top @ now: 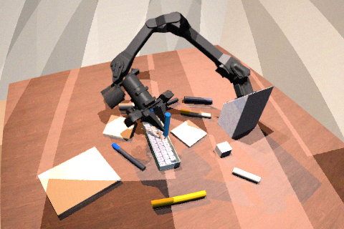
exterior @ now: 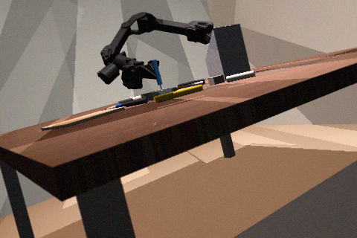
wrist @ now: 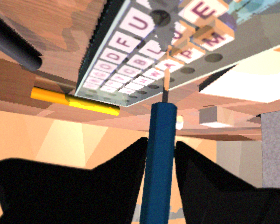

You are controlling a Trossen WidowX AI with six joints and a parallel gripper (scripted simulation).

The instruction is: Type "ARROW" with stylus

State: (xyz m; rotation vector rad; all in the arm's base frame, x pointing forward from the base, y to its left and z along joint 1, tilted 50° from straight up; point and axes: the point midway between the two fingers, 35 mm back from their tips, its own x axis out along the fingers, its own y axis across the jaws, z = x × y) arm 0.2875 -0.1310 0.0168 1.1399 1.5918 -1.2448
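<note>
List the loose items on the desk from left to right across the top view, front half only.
Large white pad → blue-capped dark pen → keyboard → yellow marker → small white cube → white bar.

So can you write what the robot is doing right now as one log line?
gripper: shut on blue stylus | thin tip: above grey keyboard keys | contact: cannot tell | stage: typing

A blue stylus (wrist: 161, 145) sits in the black claw (wrist: 161, 165), pale purple-lettered keyboard (top: 163, 150) keys just ahead, a yellow marker (top: 178, 199) beyond, on the reddish-brown wood-grain tabletop (top: 287, 154).
</note>
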